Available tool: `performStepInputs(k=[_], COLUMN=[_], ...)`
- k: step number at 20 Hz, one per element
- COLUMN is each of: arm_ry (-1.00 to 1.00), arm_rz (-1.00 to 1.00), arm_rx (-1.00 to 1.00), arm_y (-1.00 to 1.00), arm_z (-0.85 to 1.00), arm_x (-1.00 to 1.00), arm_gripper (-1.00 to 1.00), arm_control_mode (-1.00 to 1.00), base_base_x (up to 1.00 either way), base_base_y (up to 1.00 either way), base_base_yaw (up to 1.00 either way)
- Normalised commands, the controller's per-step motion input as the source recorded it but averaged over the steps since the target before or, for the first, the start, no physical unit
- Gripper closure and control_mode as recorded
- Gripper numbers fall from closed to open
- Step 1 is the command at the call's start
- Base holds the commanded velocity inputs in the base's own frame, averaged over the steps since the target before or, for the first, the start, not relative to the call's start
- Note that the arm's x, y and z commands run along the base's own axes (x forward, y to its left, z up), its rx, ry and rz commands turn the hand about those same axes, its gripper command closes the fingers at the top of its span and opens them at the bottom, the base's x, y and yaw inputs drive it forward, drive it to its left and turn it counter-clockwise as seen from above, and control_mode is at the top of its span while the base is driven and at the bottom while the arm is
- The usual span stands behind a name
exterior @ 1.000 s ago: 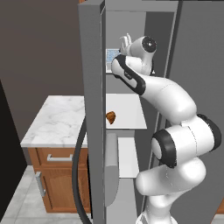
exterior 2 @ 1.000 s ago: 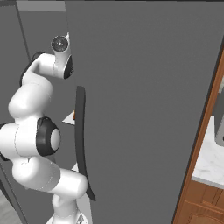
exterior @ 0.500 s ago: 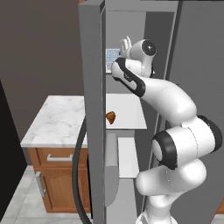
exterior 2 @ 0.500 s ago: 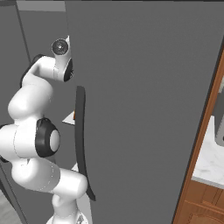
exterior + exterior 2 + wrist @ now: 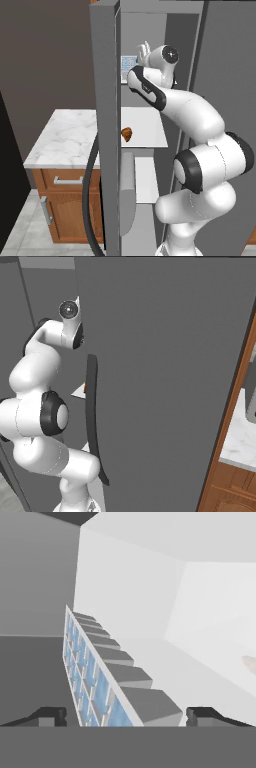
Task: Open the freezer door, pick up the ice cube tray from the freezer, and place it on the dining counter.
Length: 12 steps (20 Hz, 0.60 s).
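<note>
Your tool (image 5: 122,716), fingers apart, straddles the ice cube tray (image 5: 100,677) inside the freezer (image 5: 150,40); ease forward, centre the rim, then clamp.

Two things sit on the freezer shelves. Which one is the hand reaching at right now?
The ice cube tray, pale blue and celled, on the upper shelf beside the gripper. In the hand view it lies between the open fingertips. The small brown item sits a shelf lower.
</note>
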Motion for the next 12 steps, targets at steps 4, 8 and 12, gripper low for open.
performStepInputs(k=[4, 8, 12], arm_ry=[0.0, 0.0, 0.0], arm_rz=[0.0, 0.0, 0.0], arm_rx=[0.0, 0.0, 0.0], arm_y=[0.0, 0.0, 0.0], arm_z=[0.0, 0.0, 0.0], arm_x=[0.0, 0.0, 0.0], arm_gripper=[-1.0, -1.0, -1.0], arm_control_mode=[-1.0, -1.0, -1.0], base_base_x=[0.0, 0.0, 0.0], base_base_y=[0.0, 0.0, 0.0], base_base_yaw=[0.0, 0.0, 0.0])
